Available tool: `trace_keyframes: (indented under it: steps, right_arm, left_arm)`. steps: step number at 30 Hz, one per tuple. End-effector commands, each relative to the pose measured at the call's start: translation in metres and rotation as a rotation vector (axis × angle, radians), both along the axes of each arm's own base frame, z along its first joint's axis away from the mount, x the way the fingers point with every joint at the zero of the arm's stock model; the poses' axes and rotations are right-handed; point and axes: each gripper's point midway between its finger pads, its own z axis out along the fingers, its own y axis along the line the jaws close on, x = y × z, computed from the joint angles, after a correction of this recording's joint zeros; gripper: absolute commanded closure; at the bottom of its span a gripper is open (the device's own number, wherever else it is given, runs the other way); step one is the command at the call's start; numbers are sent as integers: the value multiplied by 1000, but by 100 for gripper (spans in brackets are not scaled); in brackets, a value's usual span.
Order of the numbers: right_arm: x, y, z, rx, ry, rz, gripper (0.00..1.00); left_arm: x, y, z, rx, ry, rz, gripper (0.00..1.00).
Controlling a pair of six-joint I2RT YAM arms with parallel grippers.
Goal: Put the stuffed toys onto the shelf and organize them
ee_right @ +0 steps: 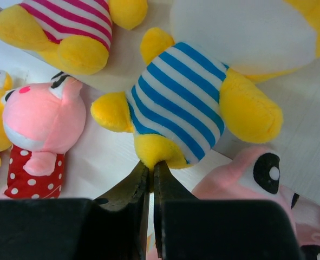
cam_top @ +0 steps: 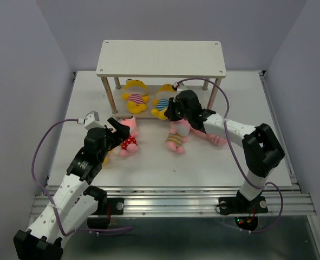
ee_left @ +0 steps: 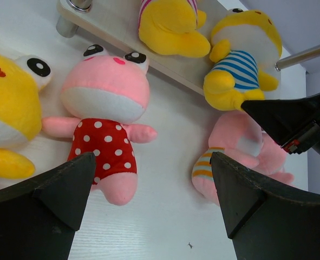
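The shelf (cam_top: 161,58) stands at the back. On its lower board lie a yellow toy in pink stripes (cam_top: 135,96) and a yellow toy in blue stripes (ee_right: 181,103). My right gripper (ee_right: 151,165) is shut on the blue-striped toy's foot at the board's front edge. A pink toy in red polka dots (ee_left: 104,124) lies on the table just beyond my left gripper (ee_left: 151,184), which hangs open and holds nothing. A pink toy in orange stripes (ee_left: 230,157) lies to its right, and a yellow toy (ee_left: 5,108) to its left.
Another pink toy (cam_top: 216,140) lies partly under my right arm. The shelf's thin legs (cam_top: 109,95) stand at the lower board's corners. Grey walls close in the white table (cam_top: 203,168) on three sides.
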Motion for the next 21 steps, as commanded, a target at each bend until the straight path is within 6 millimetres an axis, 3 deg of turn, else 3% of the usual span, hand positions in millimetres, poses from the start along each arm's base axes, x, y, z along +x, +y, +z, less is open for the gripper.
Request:
trace_keyframes:
  steps: [1,13,21]
  right_arm:
    - [13,15,20,45,-72,52,93]
    - [6,19,26,54,-110,118,93]
    - [8,3,16,12,-111,67,94]
  left_arm:
    - [1,2,3,7,-14,12,1]
    - [1,2,3,7,-16,13,1]
    - [2,1,3,9,-14,8,1]
